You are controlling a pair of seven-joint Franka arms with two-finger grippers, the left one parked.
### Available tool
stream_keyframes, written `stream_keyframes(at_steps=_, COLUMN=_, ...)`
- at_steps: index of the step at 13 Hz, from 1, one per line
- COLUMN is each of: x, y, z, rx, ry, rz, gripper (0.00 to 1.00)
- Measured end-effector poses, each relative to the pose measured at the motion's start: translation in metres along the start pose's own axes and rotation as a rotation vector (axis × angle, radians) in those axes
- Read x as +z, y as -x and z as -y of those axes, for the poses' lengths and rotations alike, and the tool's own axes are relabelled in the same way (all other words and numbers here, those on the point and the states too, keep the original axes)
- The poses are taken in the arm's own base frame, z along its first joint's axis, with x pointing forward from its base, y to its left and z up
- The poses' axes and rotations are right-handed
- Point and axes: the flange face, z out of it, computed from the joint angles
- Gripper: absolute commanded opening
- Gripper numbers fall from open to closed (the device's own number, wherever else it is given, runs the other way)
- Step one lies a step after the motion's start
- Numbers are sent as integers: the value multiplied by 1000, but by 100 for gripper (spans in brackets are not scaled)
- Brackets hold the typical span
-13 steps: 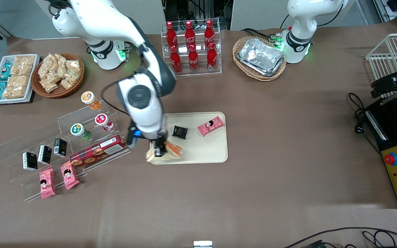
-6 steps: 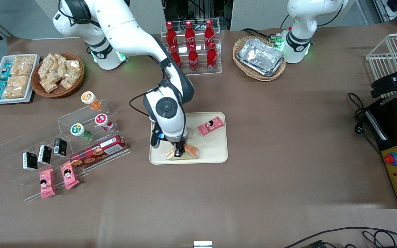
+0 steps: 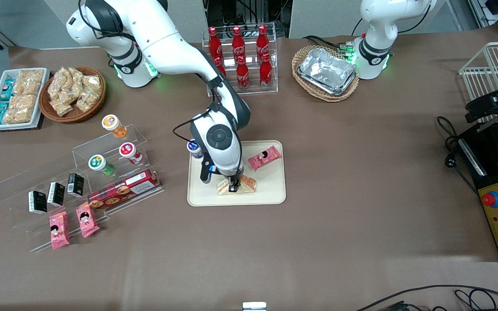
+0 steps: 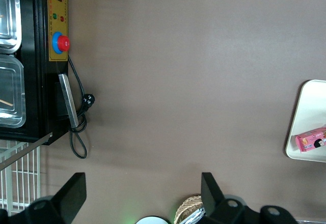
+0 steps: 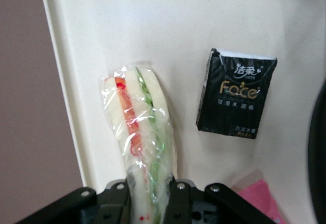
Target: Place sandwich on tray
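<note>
The clear-wrapped triangular sandwich [image 3: 241, 185] of pale bread with orange and green filling is seen over the large cream-beige rectangular plastic tray [image 3: 270, 190], in the part of the tray nearest the front camera. It is gripped at one end and held edge-on, so that the filling stripes show along its length in the right wrist view [image 5: 138, 127]; this is judged to suit lowering it flat into the bare patch of tray [image 5: 102, 35] beside the rim, away from the goods already there. Whether its wrapper is touching the tray surface cannot be told.

The pincer [image 3: 233, 186] is positioned low over the tray, and its two fingers are closed narrowly on the sandwich's wrapped end, the wedge being pinched between them.

A small black rectangular tissue packet with gold lettering [image 5: 236, 93] is lying on the tray just beside the sandwich, apart from it. A pink snack packet [image 3: 264, 157] is also resting on the tray, farther from the front camera. The tray is set on the brown bench [image 3: 361, 172].
</note>
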Motion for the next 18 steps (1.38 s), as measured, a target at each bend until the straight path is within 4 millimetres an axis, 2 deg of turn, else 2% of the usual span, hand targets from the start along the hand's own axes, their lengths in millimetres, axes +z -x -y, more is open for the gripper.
stream_keyframes(at_steps=1, x=1, y=-1, z=1, rx=4, ry=2, rz=2, gripper=37)
stream_keyframes(at_steps=2, x=0, y=-3, z=3, rx=10, ry=1, rz=4, gripper=84)
stream_keyframes(at_steps=3, x=0, y=-6, z=7, rx=17, ry=0, rz=5, gripper=100)
stream_keyframes(at_steps=6, x=-3, y=-10, z=15, rx=22, ry=-6, rz=10, gripper=100)
stream_keyframes(at_steps=9, x=-28, y=-2, z=21, rx=-18, ry=-21, rz=36, gripper=100)
stream_keyframes(at_steps=10, x=-44, y=-2, z=25, rx=-40, ry=-24, rz=45, gripper=100)
stream_keyframes(at_steps=13, x=-116, y=-24, z=45, rx=-162, ry=6, rz=70, gripper=100)
stream_keyframes(at_steps=16, x=-192, y=-61, z=59, rx=-295, ry=52, rz=90, gripper=100)
stream_keyframes(at_steps=18, x=-233, y=-99, z=69, rx=-367, ry=79, rz=77, gripper=100)
